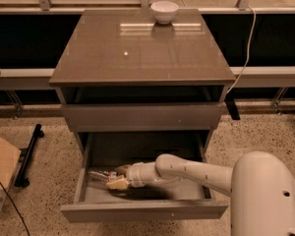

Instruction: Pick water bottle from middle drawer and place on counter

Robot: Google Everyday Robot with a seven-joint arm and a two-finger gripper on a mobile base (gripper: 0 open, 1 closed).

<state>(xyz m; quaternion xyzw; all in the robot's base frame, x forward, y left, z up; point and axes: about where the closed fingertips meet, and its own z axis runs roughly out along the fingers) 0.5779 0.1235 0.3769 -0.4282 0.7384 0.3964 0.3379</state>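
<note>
Low inside the open middle drawer (142,211), the gripper (117,177) meets the lying water bottle (98,175) for lifting; whether it has clamped, I cannot tell.

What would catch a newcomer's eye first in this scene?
The white arm extends into the open middle drawer, its gripper at the clear water bottle toward the drawer's left side. Above, a white bowl sits at the back edge of the glossy counter.

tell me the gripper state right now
gripper: down in the middle drawer, right at the water bottle; open or closed cannot be told
</note>
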